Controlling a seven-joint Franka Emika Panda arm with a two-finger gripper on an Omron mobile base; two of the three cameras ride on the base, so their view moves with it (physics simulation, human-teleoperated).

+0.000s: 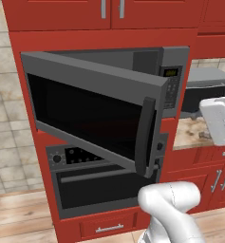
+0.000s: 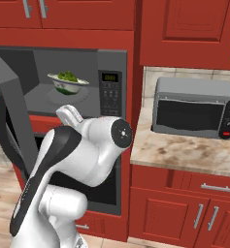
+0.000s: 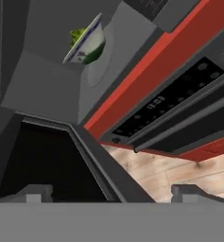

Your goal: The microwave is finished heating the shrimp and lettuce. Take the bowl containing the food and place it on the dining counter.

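The open door [image 1: 95,114] hides the microwave's [image 2: 111,63] inside from the left. From the right, the arm covers the cavity's lower front. The shrimp are too small to pick out in the bowl [image 2: 68,83]. The smaller microwave [image 2: 194,107] is cut off at the right edge.

Black oven [image 1: 92,182] in red cabinetry; small grey microwave w/ red button [image 2: 192,107] on marble counter [image 2: 184,152]

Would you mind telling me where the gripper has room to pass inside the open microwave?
The grey microwave floor is bare left of the white flared bowl, toward the open door. Right of the bowl, the cavity wall stands close.
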